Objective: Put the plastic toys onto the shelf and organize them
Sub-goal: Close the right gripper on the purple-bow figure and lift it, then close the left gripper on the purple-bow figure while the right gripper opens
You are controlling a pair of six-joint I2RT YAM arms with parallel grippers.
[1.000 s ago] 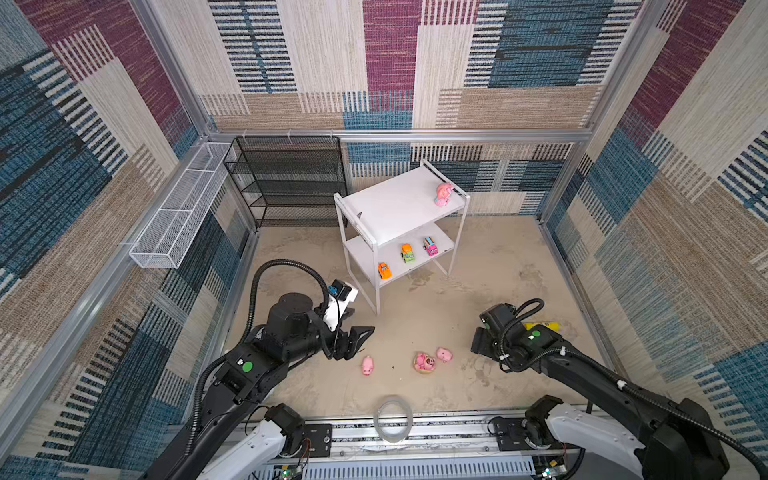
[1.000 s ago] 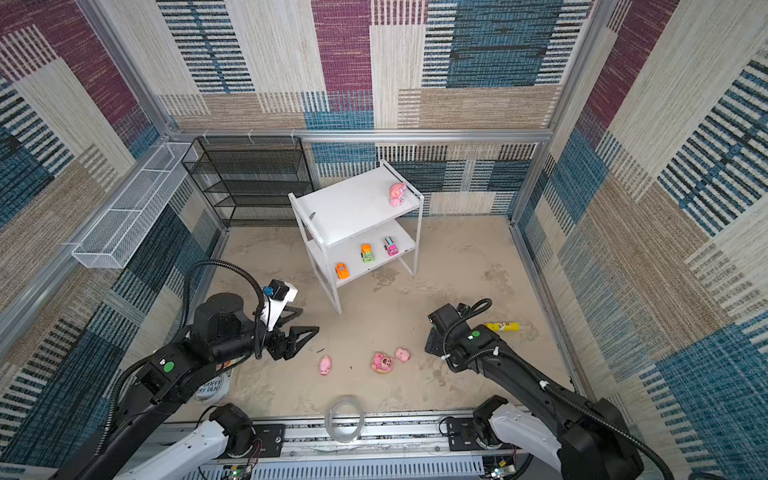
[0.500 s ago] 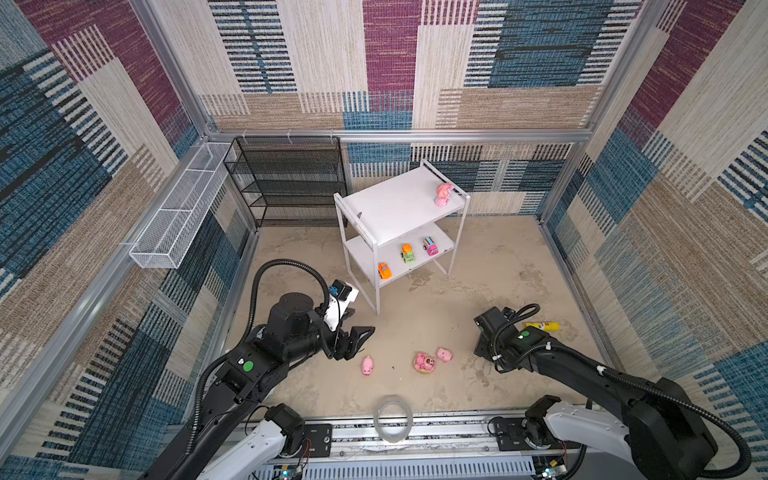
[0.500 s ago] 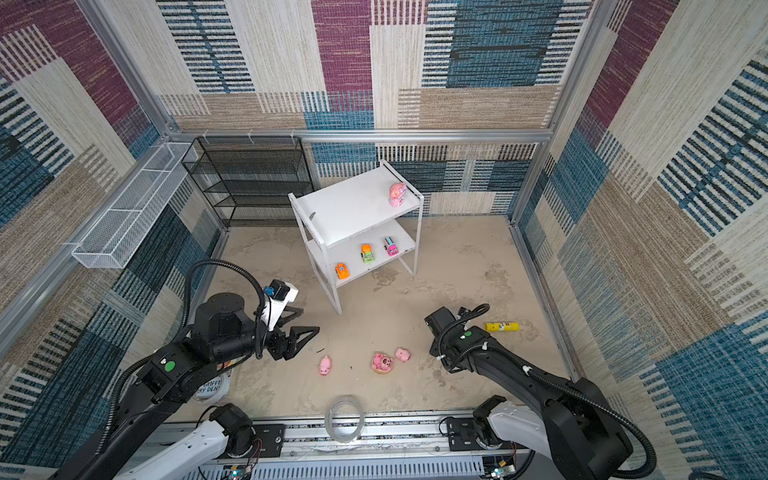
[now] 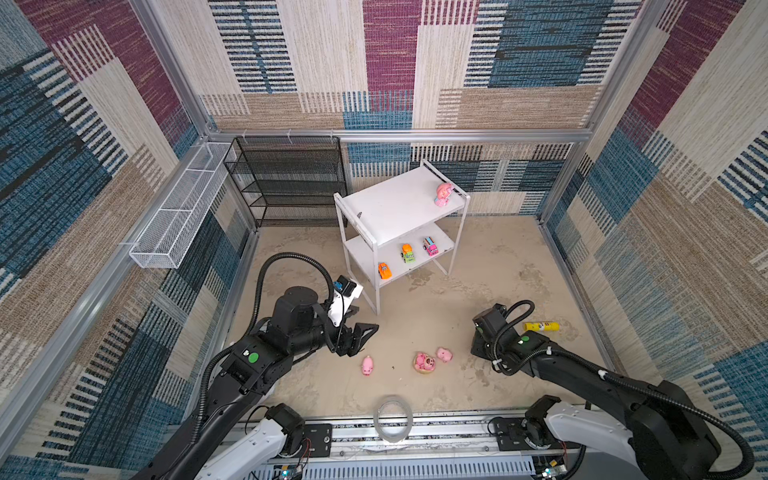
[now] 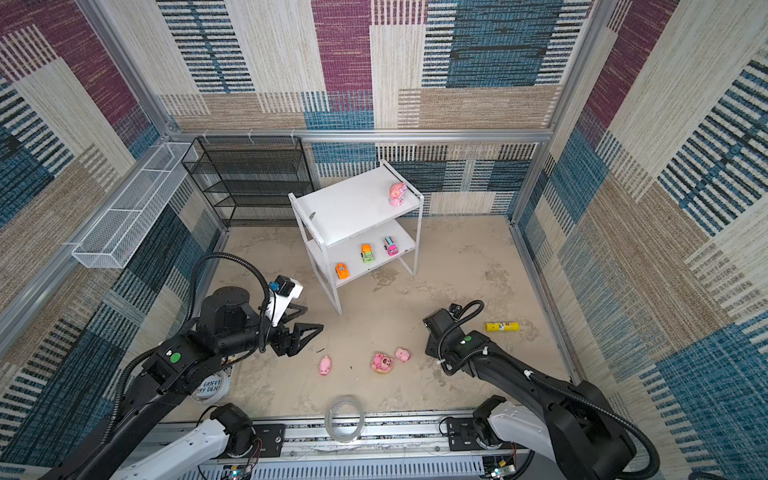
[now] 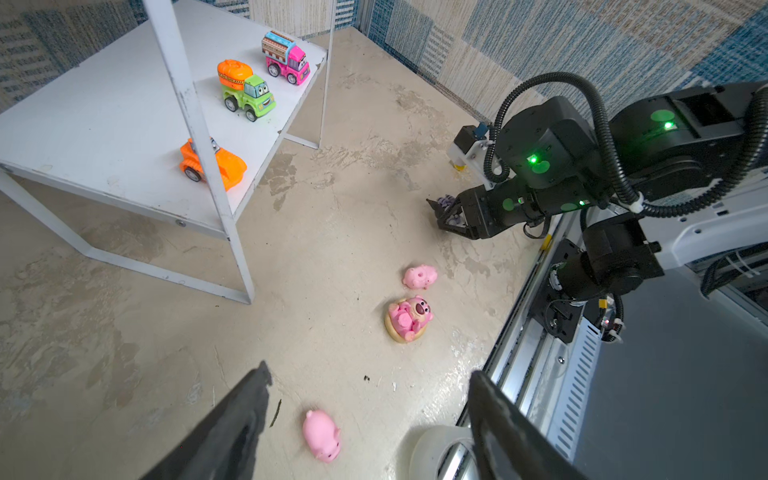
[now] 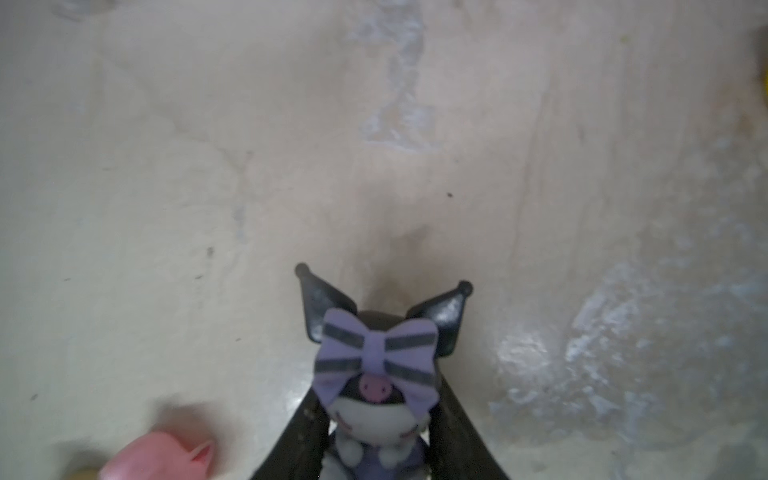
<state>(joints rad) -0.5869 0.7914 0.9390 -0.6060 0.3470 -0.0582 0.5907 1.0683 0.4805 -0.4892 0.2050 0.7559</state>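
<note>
- The right gripper (image 7: 448, 214) pinches the black-and-white figure (image 8: 376, 374) by its body, one finger against each side, low over the floor (image 5: 478, 291). Gripping below the wide head probably keeps the toy from slipping on the way to the shelf (image 5: 395, 203).
- The left gripper (image 7: 370, 372) hangs with its fingers spread wide above a pink pig (image 7: 322, 434), pointing out past it.
- Three cars stand in a row on the shelf's lower board, likely grouped by kind: an orange car (image 7: 216, 164), a green-orange truck (image 7: 245, 91) and a pink truck (image 7: 286, 58).
- One pink figure (image 5: 444, 194) stands alone on the top board.
- Three toys lie on the floor: two pigs, the second pink pig (image 7: 419, 276) just beside one pink bear (image 7: 409, 318).
- Eight toys in all: four shelved, three on the floor, one held.
</note>
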